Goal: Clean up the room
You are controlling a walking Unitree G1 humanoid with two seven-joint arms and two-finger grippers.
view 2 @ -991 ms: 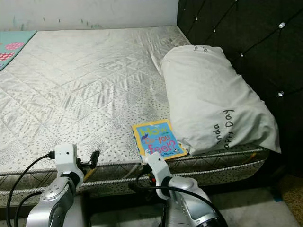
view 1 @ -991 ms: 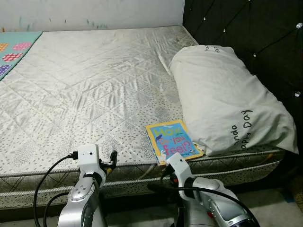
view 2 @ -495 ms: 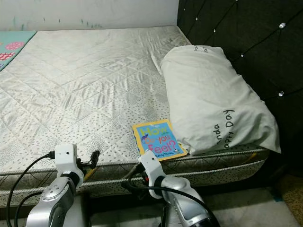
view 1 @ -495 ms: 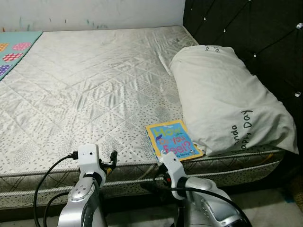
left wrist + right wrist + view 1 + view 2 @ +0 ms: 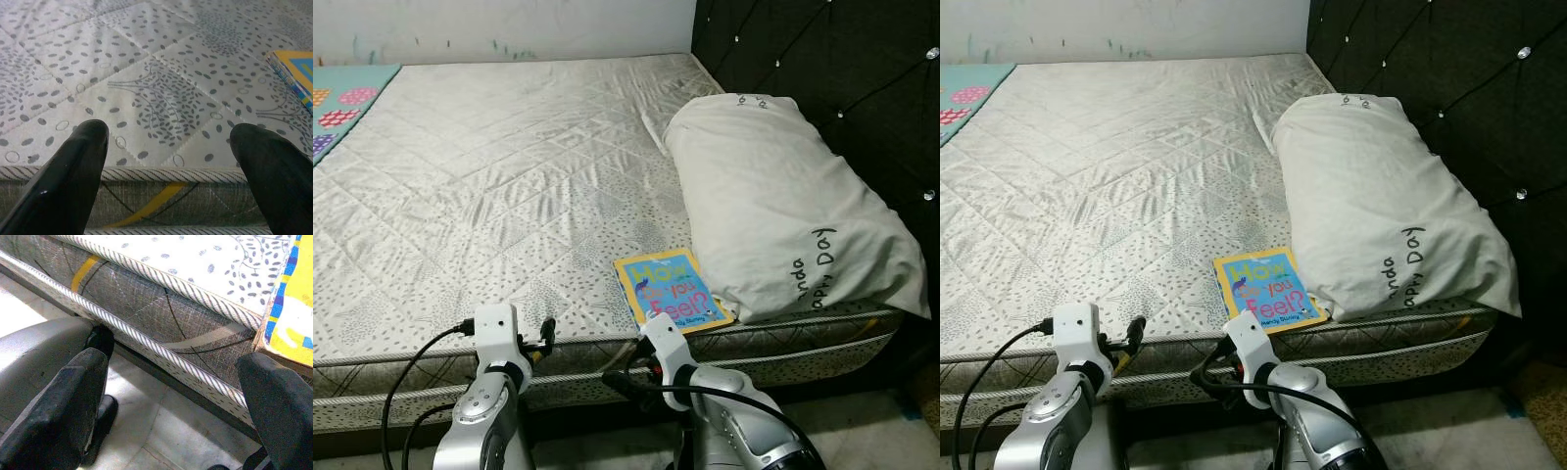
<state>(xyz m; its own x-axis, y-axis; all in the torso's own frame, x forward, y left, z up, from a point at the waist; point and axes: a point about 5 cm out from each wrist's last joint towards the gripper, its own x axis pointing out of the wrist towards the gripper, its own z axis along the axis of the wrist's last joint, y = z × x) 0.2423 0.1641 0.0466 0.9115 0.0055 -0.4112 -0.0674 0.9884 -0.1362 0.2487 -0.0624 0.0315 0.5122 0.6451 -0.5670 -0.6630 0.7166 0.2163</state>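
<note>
A children's book point(image 5: 671, 291) with a yellow and blue cover lies flat at the front edge of the mattress point(image 5: 509, 166), touching the grey pillow point(image 5: 783, 206). My left gripper point(image 5: 544, 333) hovers open at the mattress's front edge, left of the book; its wrist view has the book's corner point(image 5: 296, 73) off to one side. My right gripper point(image 5: 619, 382) is open and empty, low in front of the mattress side, below and left of the book point(image 5: 293, 318). It points along the bed's side toward the floor.
A dark tufted headboard point(image 5: 842, 69) rises behind the pillow on the right. A teal patterned mat point(image 5: 342, 98) lies at the far left of the bed. Pale floor point(image 5: 161, 431) runs under the bed frame.
My right arm has shifted slightly left, away from under the book. My left arm has sunk a little. Book and pillow have not moved.
</note>
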